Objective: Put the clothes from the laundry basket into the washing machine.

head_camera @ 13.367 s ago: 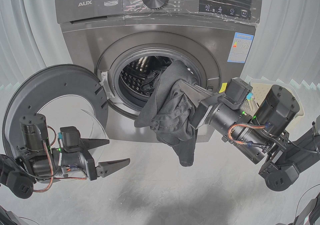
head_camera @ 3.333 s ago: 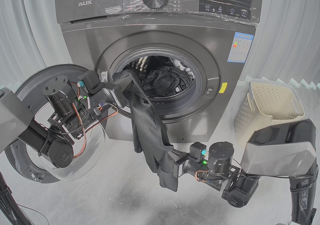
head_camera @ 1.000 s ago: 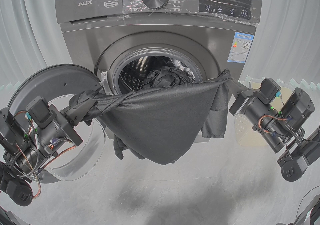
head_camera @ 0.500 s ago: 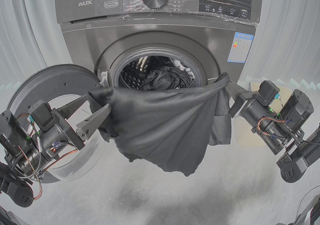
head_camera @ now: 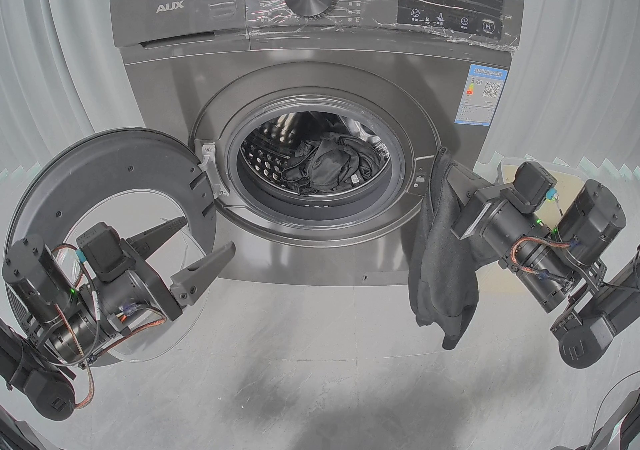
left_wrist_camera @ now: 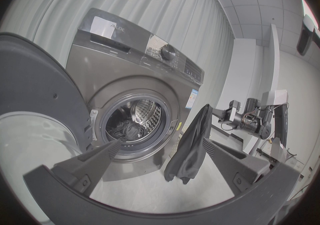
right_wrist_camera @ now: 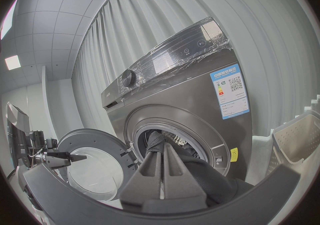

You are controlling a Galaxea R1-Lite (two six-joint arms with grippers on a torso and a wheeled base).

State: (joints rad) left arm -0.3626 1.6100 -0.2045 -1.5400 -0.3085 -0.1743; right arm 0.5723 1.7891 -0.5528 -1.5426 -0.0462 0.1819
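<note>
Pale grey glossy floor (head_camera: 320,371), faintly mottled. Standing directly on it: dark grey metal front-loading washing machine (head_camera: 313,71), back to white pleated curtain (head_camera: 580,38), round door (head_camera: 107,171) swung open to robot's left. Cream perforated plastic laundry basket (right_wrist_camera: 279,162) upright on floor, just beside machine, robot's right.

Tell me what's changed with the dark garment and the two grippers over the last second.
The left gripper opened and let go of the dark garment. The garment swung to the right and now hangs from the shut right gripper alone, beside the drum opening. The clothes in the drum and the open door stayed put.
</note>
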